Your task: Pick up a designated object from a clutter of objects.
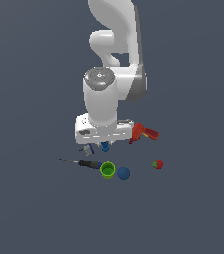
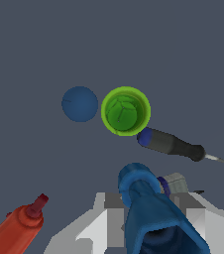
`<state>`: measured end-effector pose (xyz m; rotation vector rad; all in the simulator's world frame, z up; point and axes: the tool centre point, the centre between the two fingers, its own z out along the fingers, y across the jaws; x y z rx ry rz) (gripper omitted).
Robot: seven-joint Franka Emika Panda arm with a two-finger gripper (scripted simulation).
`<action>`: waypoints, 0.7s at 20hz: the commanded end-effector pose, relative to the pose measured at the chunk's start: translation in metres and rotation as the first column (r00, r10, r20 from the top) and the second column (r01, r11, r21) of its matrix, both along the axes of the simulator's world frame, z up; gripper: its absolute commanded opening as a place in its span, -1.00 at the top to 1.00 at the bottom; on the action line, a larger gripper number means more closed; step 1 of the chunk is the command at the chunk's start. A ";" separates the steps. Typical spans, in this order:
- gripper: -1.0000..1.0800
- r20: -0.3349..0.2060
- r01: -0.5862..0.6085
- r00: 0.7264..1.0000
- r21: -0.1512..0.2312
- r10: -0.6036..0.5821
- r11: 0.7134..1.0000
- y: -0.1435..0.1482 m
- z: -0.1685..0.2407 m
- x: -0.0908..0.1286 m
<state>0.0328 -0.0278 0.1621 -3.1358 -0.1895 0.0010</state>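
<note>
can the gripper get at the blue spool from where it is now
Probably yes. In the wrist view the blue spool already sits right at the gripper, and no neighbour covers it; only the small grey-blue piece lies close beside it. Whether the jaws are shut on it cannot be told.

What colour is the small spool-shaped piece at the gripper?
Dark blue; the flared spool-shaped piece shows best in the wrist view.

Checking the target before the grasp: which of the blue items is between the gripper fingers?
The dark blue spool-shaped piece, flared with a narrow waist, sits at the gripper. The round blue ball lies apart, beside the green cup.
</note>
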 end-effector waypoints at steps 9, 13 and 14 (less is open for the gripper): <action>1.00 0.001 0.000 1.000 0.000 0.000 1.000 -0.007 0.121 -0.004; 1.00 0.001 0.000 1.000 0.000 0.000 1.000 -0.010 0.164 -0.005; 1.00 0.001 0.000 1.000 0.000 0.000 1.000 -0.010 0.175 -0.005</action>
